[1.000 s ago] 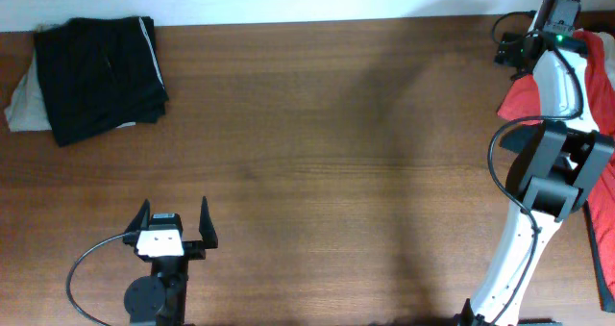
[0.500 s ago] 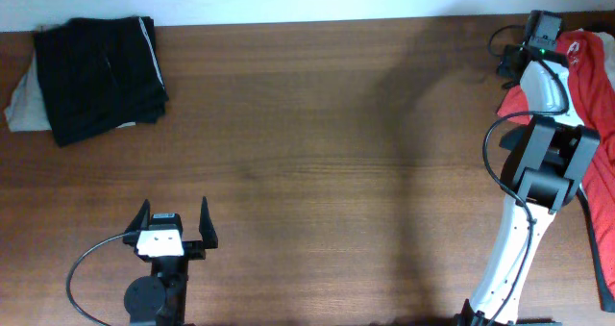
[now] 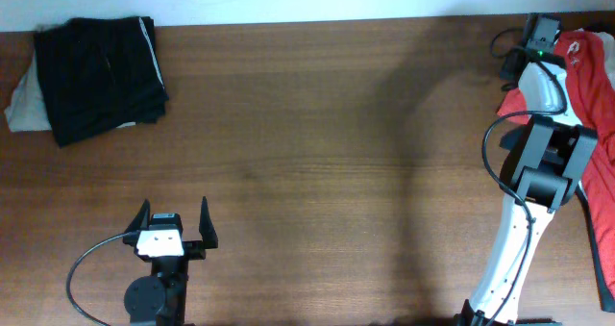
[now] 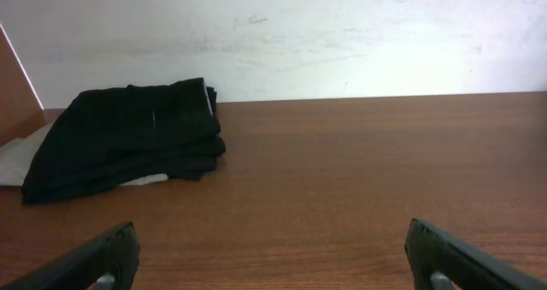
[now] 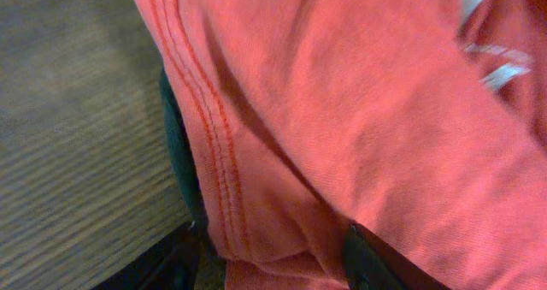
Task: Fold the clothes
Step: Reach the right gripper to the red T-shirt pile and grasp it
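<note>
left claw (image 3: 174,211) apart; black clothes (image 4: 128,136) lie ahead-left of it. right claw (image 5: 273,263) astride red-orange t-shirt (image 5: 342,110) hem, whether clamped cannot tell.

My left arm (image 3: 163,268) is mostly black, rising from a round base (image 3: 146,299). A white block (image 3: 159,238) with a small dark marking sits behind my left pincer (image 3: 174,211), whose two black fingers (image 3: 205,220) taper to points. A thin black cable (image 3: 75,276) loops out beside it. My right arm (image 3: 514,259) has long white links joined by a bulky black elbow (image 3: 550,163), with black cables (image 3: 492,151) arching alongside. A green light (image 3: 541,50) glows below its black wrist block (image 3: 544,26). My right pincer (image 5: 269,269) shows dark, smooth fingers (image 5: 376,269).
</note>
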Robot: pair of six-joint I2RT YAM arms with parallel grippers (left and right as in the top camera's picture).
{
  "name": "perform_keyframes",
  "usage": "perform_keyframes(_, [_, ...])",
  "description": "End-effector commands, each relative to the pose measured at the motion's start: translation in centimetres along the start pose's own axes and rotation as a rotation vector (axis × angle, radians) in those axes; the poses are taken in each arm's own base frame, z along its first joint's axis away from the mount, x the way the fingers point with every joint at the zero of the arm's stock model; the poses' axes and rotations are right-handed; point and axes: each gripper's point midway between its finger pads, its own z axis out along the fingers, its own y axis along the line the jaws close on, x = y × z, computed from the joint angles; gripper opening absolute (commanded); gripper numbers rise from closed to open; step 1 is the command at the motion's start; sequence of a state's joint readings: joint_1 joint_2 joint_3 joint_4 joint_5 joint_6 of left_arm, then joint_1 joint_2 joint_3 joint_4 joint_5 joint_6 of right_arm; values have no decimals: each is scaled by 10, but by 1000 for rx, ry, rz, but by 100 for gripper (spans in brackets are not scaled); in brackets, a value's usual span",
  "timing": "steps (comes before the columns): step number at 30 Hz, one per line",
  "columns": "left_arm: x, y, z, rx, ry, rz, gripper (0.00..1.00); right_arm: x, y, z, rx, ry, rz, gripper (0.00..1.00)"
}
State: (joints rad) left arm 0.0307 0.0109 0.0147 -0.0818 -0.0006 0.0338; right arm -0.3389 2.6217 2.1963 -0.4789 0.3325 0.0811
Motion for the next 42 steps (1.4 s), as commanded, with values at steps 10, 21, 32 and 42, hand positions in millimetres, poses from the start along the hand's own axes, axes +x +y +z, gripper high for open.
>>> perform_keyframes(10, [2, 1, 0, -5, 3, 12, 99, -5, -1, 3, 1, -12, 14, 48])
perform_keyframes(21, [2, 1, 0, -5, 3, 12, 99, -25, 0, -14, -34, -39, 23, 40])
perform_keyframes(32, [2, 1, 0, -5, 3, 12, 99, -29, 0, -19, -41, -33, 21, 39])
perform_keyframes(42, [2, 1, 0, -5, 3, 12, 99, -22, -17, -7, -47, -10, 44, 38])
